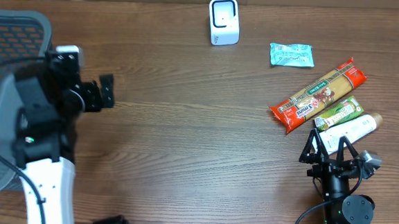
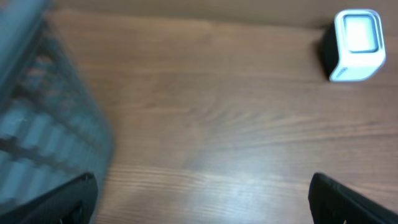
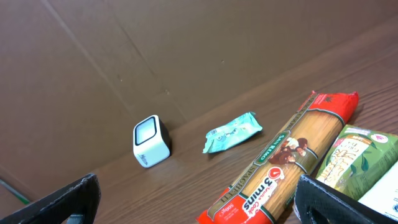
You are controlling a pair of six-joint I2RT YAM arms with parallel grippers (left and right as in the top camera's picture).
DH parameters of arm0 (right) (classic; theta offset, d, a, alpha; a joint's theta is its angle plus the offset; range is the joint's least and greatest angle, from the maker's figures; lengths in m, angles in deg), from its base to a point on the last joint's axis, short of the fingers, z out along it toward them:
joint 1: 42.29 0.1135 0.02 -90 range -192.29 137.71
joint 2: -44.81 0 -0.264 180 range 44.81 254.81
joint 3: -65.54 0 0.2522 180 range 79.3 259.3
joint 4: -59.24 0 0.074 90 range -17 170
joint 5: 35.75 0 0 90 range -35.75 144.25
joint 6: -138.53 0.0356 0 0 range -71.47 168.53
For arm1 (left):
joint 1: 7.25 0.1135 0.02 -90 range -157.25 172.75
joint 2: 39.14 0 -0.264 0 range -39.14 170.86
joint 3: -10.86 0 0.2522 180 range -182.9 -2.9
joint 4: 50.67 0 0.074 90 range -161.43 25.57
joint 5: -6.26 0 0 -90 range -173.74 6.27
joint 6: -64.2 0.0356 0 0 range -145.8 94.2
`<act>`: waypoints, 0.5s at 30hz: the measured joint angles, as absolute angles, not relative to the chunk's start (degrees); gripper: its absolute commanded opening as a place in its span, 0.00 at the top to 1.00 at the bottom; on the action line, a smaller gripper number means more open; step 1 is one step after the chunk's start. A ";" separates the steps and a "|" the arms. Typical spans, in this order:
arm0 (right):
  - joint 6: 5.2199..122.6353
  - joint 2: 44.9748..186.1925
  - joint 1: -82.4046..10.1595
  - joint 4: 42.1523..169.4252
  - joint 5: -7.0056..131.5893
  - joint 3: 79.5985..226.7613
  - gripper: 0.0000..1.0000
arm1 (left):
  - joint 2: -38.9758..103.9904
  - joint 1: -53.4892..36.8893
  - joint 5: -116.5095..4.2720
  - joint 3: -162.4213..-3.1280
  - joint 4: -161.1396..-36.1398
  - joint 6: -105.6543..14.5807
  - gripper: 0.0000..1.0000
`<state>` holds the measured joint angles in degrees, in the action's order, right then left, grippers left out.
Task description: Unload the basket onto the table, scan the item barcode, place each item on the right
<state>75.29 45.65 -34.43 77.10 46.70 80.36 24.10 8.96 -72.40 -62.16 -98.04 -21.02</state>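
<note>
A white barcode scanner [image 1: 224, 21] stands at the back middle of the table, also in the left wrist view as the scanner [image 2: 357, 43] and in the right wrist view as the scanner [image 3: 151, 142]. At the right lie a red spaghetti pack [image 1: 318, 96] [image 3: 286, 168], a teal packet [image 1: 291, 54] [image 3: 231, 132], a green packet [image 1: 338, 113] [image 3: 354, 158] and a white tube [image 1: 351, 132]. My right gripper [image 1: 329, 144] [image 3: 199, 205] hangs open just in front of the spaghetti pack and tube, holding nothing. My left gripper [image 1: 93, 91] [image 2: 202, 208] is open and empty at the far left.
A grey mesh basket [image 1: 9, 45] [image 2: 37, 124] stands at the left edge beside my left arm. A brown cardboard wall [image 3: 186, 50] runs behind the scanner. Bare wooden table [image 1: 198, 126] lies between the two arms.
</note>
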 measured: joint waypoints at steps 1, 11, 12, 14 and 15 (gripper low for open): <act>75.32 45.65 -34.41 77.06 46.68 80.36 0.00 | 23.67 8.96 -71.20 -59.13 -94.72 -21.09 0.00; 75.34 45.65 -34.43 77.15 46.70 80.36 0.00 | 22.94 8.96 -63.29 -29.77 -56.97 -25.02 0.01; 75.32 45.65 -34.43 77.10 46.68 80.36 0.00 | 22.94 8.96 -63.07 -27.32 -54.06 -25.96 0.00; 75.32 45.65 -34.43 77.12 46.70 80.36 0.00 | 22.94 8.96 -62.85 -22.30 -46.48 -27.56 0.00; 75.32 45.65 -34.41 77.12 46.70 80.36 0.00 | 22.88 8.96 -62.74 -19.50 -42.65 -28.28 0.00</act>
<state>75.32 45.65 -34.41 77.12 46.70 80.36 22.88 8.96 -62.74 -19.50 -42.65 -28.28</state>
